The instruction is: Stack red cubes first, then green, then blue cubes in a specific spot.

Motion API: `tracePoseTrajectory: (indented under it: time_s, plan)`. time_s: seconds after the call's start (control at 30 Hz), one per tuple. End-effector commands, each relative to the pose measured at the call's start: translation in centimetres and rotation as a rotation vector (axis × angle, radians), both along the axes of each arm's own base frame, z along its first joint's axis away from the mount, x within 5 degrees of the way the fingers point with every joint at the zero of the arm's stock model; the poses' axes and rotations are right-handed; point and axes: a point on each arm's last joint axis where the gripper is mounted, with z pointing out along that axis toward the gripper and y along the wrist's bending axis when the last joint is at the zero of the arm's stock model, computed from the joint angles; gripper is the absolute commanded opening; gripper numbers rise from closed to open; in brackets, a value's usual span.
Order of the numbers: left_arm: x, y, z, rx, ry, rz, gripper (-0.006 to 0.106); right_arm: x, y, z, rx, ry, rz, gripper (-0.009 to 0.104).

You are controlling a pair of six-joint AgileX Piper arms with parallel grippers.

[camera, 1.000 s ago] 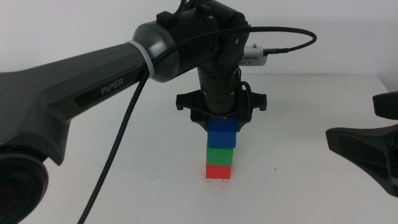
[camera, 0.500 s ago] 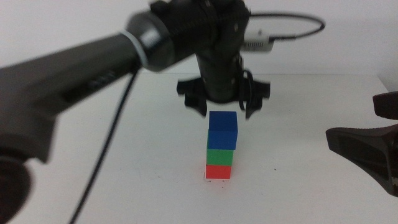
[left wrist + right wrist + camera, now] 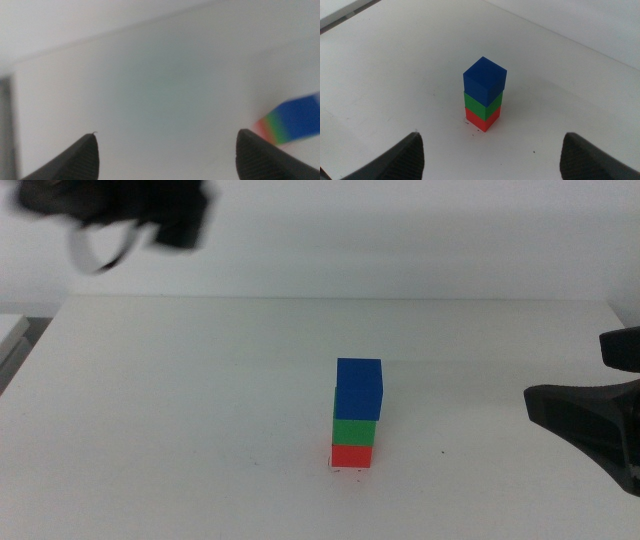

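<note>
Now you have a three-cube tower on the white table, just right of centre in the middle view. Your red cube sits at the base, flat on the tabletop. Your green cube rests directly on it, squarely lined up. Your blue cube tops the stack, touching the green one and overhanging a little toward 3 o'clock. No gripper touches any cube.

Your left gripper is well apart from the tower. In the middle view only a blurred dark piece of that arm shows, up at 11 o'clock from the stack, near the picture's corner. In its own wrist view the two dark jaws stand wide apart with bare table between them and nothing held. That picture is smeared, and the tower appears only as a tilted streak of red, green and blue at one edge, beyond one jaw.

Your right gripper waits off at about 3 o'clock from the stack in the middle view, where its dark body shows at the right edge. Its wrist view shows both jaws spread wide and holding nothing, with the whole tower standing upright on the table beyond them, seen corner-on, and a few small dark specks on the tabletop near its base.
</note>
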Motion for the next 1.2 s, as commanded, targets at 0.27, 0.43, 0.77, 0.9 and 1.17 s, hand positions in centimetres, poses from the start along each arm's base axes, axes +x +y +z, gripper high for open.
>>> tracePoseTrajectory:
  time_s: [0.27,0.43,0.77,0.9,1.17]
  plan:
    - [-8.9,10.6,-2.8,-0.037,-0.31,0.166,0.094,0.0,0.0,0.1,0.002,-0.014,0.005,0.093]
    - [-12.3,12.1,-4.5,-0.059,-0.356,0.268,0.094,0.0,0.0,0.1,0.0,-0.017,0.004,0.093]
    - [-15.2,12.0,-4.1,-0.129,-0.439,0.272,0.094,0.0,0.0,0.1,0.0,-0.017,0.004,0.093]
    - [-15.2,12.0,-4.1,-0.127,-0.44,0.27,0.094,0.0,0.0,0.1,0.0,-0.017,0.004,0.093]
    - [-17.1,11.5,-8.5,-0.212,-0.56,0.235,0.094,-0.6,-0.5,-2.9,0.271,-0.015,0.018,0.093]
